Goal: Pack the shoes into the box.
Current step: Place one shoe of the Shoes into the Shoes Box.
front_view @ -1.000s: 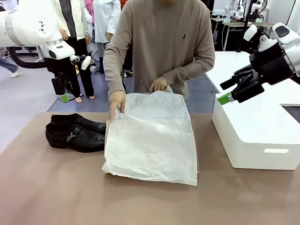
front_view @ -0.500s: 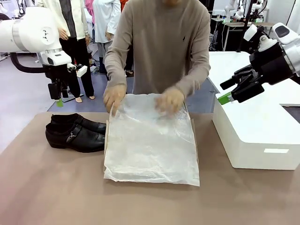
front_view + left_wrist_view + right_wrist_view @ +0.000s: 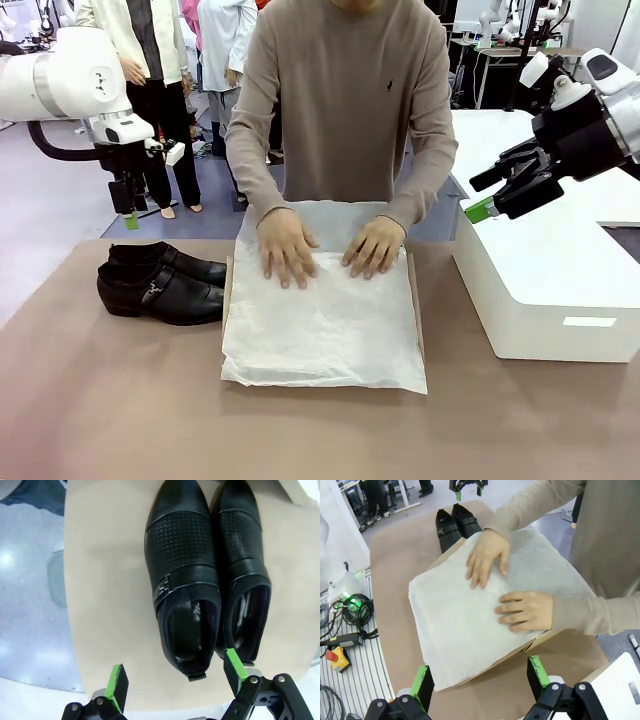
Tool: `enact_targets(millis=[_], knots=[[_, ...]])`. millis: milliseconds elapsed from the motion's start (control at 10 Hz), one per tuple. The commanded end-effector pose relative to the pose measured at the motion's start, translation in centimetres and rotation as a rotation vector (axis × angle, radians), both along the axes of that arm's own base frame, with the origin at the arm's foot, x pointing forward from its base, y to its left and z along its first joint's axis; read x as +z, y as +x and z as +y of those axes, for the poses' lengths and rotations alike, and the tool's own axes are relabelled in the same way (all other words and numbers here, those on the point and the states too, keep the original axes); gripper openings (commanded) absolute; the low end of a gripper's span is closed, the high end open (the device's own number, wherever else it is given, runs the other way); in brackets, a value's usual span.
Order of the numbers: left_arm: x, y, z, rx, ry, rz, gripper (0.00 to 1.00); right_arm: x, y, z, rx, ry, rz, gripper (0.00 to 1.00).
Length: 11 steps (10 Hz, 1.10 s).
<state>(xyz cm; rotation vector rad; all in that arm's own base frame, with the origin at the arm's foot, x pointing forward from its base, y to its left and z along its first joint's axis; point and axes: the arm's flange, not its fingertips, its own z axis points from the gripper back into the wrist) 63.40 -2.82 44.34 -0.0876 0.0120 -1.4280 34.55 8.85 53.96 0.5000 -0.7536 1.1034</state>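
The left wrist view gives the shoes (image 3: pixel 205 575) in detail. The 2 glossy black pointed shoes lie side by side and touching, with perforated uppers and a small metal buckle (image 3: pixel 162 586) on 1 of them.

The front view places the shoes (image 3: pixel 160 283) on the table (image 3: pixel 100 400), just beside the box (image 3: pixel 227 295) and outside it. A white block (image 3: pixel 545 290) sits near the box's opposite side.

The right wrist view shows the brown cardboard of the box (image 3: pixel 542 639) poking out under the white tissue paper (image 3: pixel 450 625) that covers it.

The person presses the tissue flat over the box with 1 hand (image 3: pixel 286 247) on the shoe side and the other hand (image 3: pixel 374 246) beside it, fingers spread.

The left gripper (image 3: pixel 128 212) hangs above the shoes' heel end, away from the box. Its fingers point down and its jaws are wide apart and empty. The right gripper (image 3: pixel 482 195) is raised above the white block and angled toward the box, jaws also wide with nothing between them.
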Motion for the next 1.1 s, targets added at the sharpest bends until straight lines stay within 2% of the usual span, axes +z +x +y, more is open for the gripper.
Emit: enact_targets(millis=[0, 500, 700, 1000], knots=[[0.1, 0.3, -0.4, 0.009, -0.022, 0.009, 1.0, -0.1, 0.5, 0.1, 0.024, 0.025, -0.024, 1.0], [-0.2, 0.1, -0.3, -0.001, -0.001, 0.004, 1.0, -0.1, 0.5, 0.1, 0.024, 0.025, -0.024, 1.0], [-1.6, 0.6, 0.0, -0.019, -0.002, -0.019, 1.0, -0.1, 0.5, 0.1, 0.024, 0.025, -0.024, 1.0], [-2.7, 0.4, 0.5, -0.025, -0.013, 0.008, 1.0, -0.1, 0.5, 0.1, 0.024, 0.025, -0.024, 1.0]])
